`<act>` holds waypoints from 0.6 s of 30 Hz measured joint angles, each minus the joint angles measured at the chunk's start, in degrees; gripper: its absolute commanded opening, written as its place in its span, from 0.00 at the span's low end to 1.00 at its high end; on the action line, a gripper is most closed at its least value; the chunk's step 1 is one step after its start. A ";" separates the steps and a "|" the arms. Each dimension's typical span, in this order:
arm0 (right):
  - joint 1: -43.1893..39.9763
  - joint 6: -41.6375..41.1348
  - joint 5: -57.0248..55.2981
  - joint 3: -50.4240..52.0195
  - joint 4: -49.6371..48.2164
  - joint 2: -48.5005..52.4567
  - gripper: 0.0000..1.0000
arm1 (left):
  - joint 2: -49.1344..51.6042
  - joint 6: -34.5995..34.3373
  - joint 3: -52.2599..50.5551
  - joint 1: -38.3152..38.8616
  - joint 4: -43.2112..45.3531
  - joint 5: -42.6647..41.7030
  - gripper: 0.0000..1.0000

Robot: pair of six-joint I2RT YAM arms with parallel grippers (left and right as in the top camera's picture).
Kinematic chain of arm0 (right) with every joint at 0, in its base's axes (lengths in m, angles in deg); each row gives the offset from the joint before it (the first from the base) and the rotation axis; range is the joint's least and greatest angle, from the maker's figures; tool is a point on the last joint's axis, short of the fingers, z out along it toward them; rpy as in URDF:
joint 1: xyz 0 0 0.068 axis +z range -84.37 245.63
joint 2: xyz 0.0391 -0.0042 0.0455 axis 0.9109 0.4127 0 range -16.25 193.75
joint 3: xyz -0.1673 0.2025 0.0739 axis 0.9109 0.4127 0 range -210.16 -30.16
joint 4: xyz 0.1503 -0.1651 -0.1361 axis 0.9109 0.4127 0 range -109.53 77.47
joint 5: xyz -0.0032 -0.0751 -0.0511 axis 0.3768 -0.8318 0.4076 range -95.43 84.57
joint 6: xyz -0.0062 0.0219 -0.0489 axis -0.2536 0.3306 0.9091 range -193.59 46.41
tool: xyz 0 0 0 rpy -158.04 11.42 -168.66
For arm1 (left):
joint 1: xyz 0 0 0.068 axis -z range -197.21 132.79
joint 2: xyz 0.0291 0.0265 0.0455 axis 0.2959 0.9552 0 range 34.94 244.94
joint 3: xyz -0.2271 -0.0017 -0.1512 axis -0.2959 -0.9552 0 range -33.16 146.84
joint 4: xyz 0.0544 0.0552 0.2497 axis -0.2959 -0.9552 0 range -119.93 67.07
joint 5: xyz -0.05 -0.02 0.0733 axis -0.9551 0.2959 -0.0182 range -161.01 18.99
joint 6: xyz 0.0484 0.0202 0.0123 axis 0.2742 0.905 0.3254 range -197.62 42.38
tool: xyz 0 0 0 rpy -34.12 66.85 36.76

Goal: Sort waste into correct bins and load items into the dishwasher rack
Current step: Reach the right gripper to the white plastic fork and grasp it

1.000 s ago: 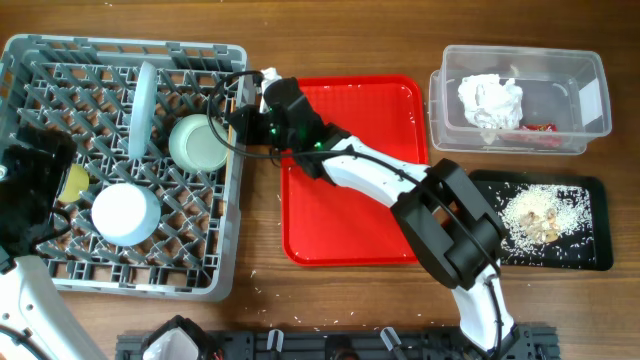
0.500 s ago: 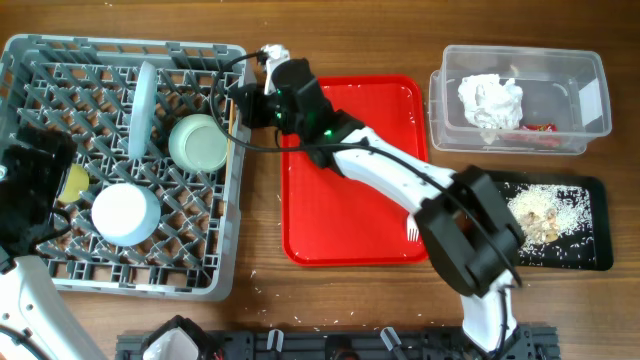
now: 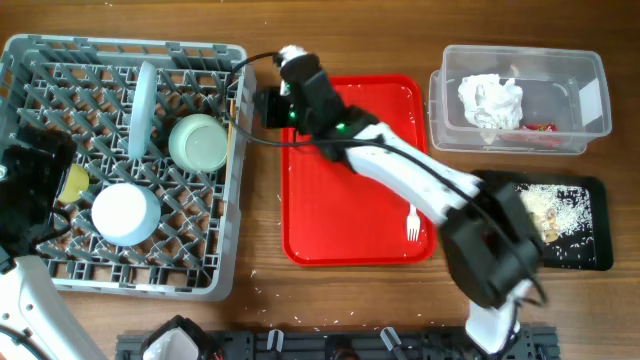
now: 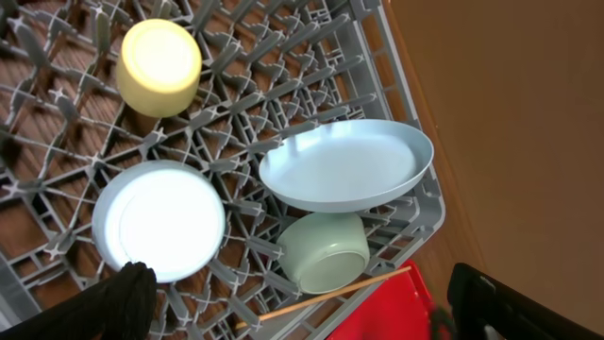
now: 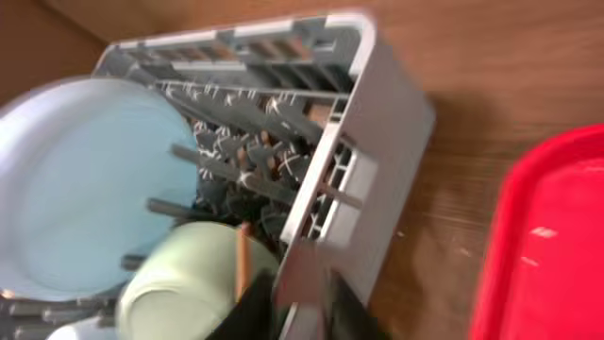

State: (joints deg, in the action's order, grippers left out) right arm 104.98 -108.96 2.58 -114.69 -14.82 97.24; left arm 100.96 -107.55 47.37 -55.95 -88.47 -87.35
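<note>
The grey dishwasher rack holds an upright white plate, a teal bowl, a second pale bowl upside down and a yellow cup. The thin wooden stick lies slanted on the rack's edge beside the teal bowl; it also shows in the right wrist view. My right gripper hovers at the rack's right wall, open and empty, in a blurred view. My left gripper is open over the rack. A white fork lies on the red tray.
The clear tub at the back right holds the white napkin and red wrapper. The black tray holds the rice scraps. A cable loops above the rack's right corner.
My right arm has swung up and to the right, away from the rack's edge, uncovering the fork on the red tray. The stick stays on the rack. The left arm has not moved.
</note>
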 measured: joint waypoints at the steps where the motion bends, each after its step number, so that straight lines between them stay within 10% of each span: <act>1: -0.15 0.46 -1.70 -0.04 3.17 -3.82 0.33 | 0.00 0.00 0.00 0.00 0.00 0.02 1.00; 6: -6.84 -2.58 -14.27 -0.57 41.13 -12.90 0.99 | 0.07 0.00 0.00 0.00 -0.02 0.02 1.00; 10: -12.63 -3.39 -17.31 2.32 62.23 -12.61 1.00 | 0.09 0.00 0.00 0.00 -0.04 0.02 1.00; 18: -12.61 -3.58 -12.72 19.63 57.07 -12.31 0.76 | 0.09 0.00 0.00 0.00 -0.07 0.00 1.00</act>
State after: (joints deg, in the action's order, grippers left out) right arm 92.37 -112.55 -10.14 -95.07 42.25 84.93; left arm 101.05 -107.55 47.37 -55.95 -88.54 -87.35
